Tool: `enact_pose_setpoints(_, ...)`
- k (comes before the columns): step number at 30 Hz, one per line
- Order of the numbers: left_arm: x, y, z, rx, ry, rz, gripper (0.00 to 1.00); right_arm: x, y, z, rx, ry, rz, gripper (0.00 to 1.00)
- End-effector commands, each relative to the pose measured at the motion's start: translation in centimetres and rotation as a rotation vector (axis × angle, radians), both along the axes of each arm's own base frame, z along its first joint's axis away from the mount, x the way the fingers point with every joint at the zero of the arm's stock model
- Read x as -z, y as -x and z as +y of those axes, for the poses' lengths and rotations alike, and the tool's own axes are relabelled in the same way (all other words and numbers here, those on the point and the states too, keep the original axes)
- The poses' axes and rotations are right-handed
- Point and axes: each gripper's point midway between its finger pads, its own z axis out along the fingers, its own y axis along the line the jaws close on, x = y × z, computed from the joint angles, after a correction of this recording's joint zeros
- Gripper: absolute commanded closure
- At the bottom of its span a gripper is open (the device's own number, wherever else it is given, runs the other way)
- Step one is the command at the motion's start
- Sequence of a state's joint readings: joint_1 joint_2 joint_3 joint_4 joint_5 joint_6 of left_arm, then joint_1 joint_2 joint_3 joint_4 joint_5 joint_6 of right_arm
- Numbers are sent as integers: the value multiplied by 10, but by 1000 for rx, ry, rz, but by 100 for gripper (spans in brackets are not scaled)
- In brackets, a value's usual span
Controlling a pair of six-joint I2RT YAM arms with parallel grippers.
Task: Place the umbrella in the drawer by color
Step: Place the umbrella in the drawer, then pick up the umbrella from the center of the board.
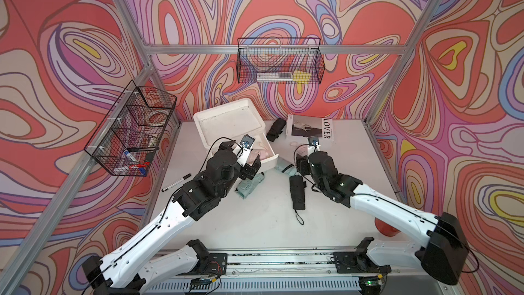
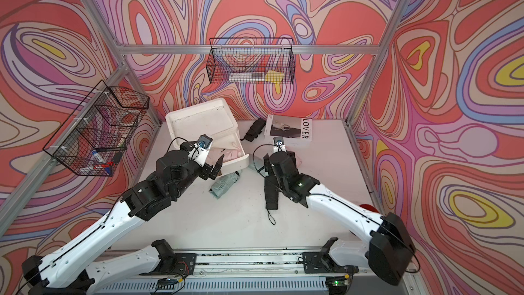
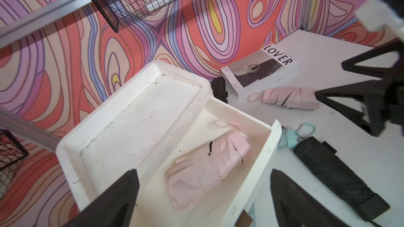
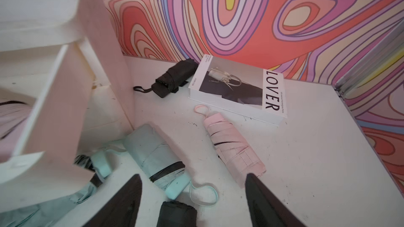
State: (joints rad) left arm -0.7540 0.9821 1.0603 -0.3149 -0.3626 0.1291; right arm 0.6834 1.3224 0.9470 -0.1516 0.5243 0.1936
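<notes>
Swirling pink, coral and lilac wallpaper encloses the white surface point(image 1: 269, 217) I am working over. At its back left stands one white drawer unit point(image 1: 226, 120), its drawer point(image 3: 265, 149) open.

I count six folded umbrellas, two of each colour:
- **Pink:** The first pink umbrella point(image 3: 207, 167) lies inside the open drawer. The second pink umbrella point(image 4: 234, 147) lies on the surface just beside one book point(image 4: 236, 88) titled LOVER.
- **Mint:** The first mint umbrella point(image 4: 153, 149) lies against the drawer's front corner. The second mint umbrella point(image 1: 249, 187) lies just in front of the drawer.
- **Black:** The short black umbrella point(image 4: 175, 77) sits between the unit and the book. The long black umbrella point(image 1: 297, 191) lies mid-surface, between my two arms.

My left tool point(image 3: 204, 171) hovers over the open drawer, jaws wide apart and holding nothing. My right tool point(image 4: 192, 175) hangs above the first mint and second pink umbrellas, jaws apart and likewise empty.

Two wire baskets hang on the walls, the back basket point(image 1: 279, 61) and the side basket point(image 1: 130, 126). One black marker point(image 1: 175, 183) lies at the surface's left edge.
</notes>
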Motion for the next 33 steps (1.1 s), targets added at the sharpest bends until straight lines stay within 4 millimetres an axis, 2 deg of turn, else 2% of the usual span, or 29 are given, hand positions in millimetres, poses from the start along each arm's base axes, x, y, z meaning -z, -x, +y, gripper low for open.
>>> enact_pose_setpoints(1, -18, 3, -10, 20, 193, 4, 1, 40, -22, -16, 25, 75, 189, 21)
enact_pose_setpoints(6, -27, 12, -4, 11, 300, 5, 1, 72, -64, -34, 33, 60, 352, 19)
enact_pose_setpoints(9, -32, 18, -5, 41, 345, -21, 1, 91, -81, -40, 10, 46, 445, 17)
enact_pose_setpoints(12, -34, 20, -3, 42, 360, -24, 1, 124, -94, -52, -2, 79, 564, 16)
enact_pose_setpoints(13, -35, 20, -3, 41, 362, -24, 1, 130, -98, -56, 2, 88, 590, 15)
enact_pose_setpoints(17, -38, 23, -1, 39, 370, -27, 1, 159, -104, -78, 19, 69, 705, 15)
enact_pose_setpoints(23, -41, 24, 3, 33, 379, -46, 1, 188, -114, -91, 10, 62, 806, 15)
enact_pose_setpoints(28, -39, 23, 5, 21, 369, -47, 1, 206, -125, -93, 0, 74, 874, 14)
enact_pose_setpoints(33, -39, 22, 7, 9, 359, -52, 1, 224, -124, -93, -30, 61, 954, 14)
